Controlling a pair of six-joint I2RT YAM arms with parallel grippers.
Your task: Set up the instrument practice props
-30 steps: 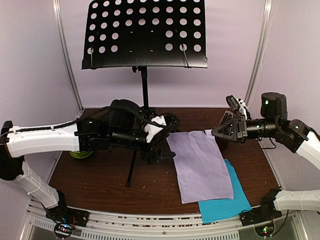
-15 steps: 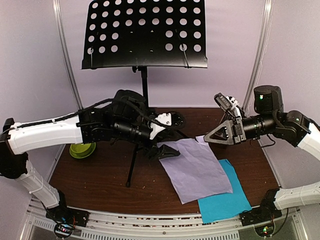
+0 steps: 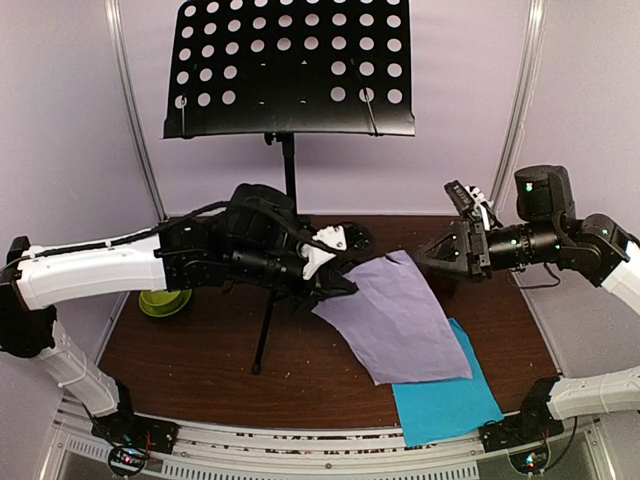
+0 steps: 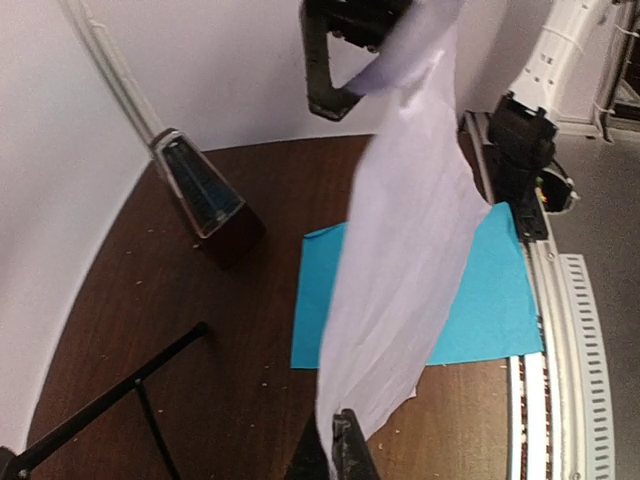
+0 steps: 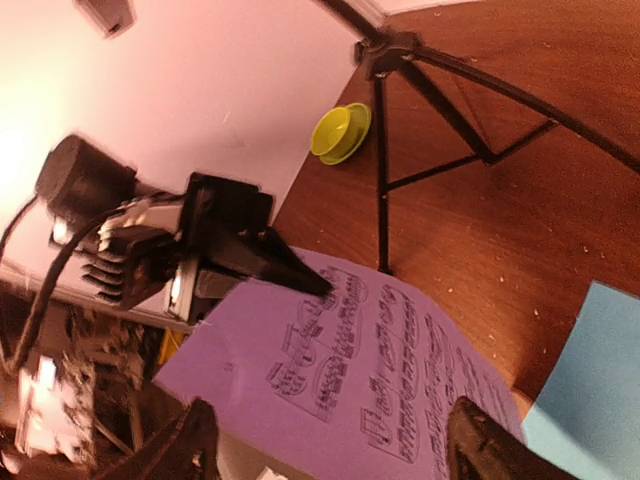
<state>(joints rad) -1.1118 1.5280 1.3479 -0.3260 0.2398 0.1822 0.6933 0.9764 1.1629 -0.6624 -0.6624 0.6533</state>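
Note:
The black music stand (image 3: 290, 65) rises at the back, its perforated desk bare. My left gripper (image 3: 335, 282) is shut on the left edge of the pale lilac music sheet (image 3: 400, 320), lifting that side off the table. In the left wrist view the lilac sheet (image 4: 410, 230) hangs from my pinched left gripper (image 4: 345, 450). My right gripper (image 3: 440, 256) stands open at the sheet's far corner; its wrist view shows the printed lilac sheet (image 5: 400, 370) between the spread right gripper (image 5: 335, 450). The cyan sheet (image 3: 445, 405) lies flat beneath. The metronome (image 4: 205, 195) stands near the wall.
A lime-green bowl (image 3: 165, 300) sits at the left behind my left arm. The stand's tripod legs (image 3: 265, 335) spread over the table's middle, close under my left wrist. Purple walls close in the back and sides.
My left gripper has shut on the lilac sheet's left edge and raised it. My right gripper has opened and let go of the sheet's far corner.

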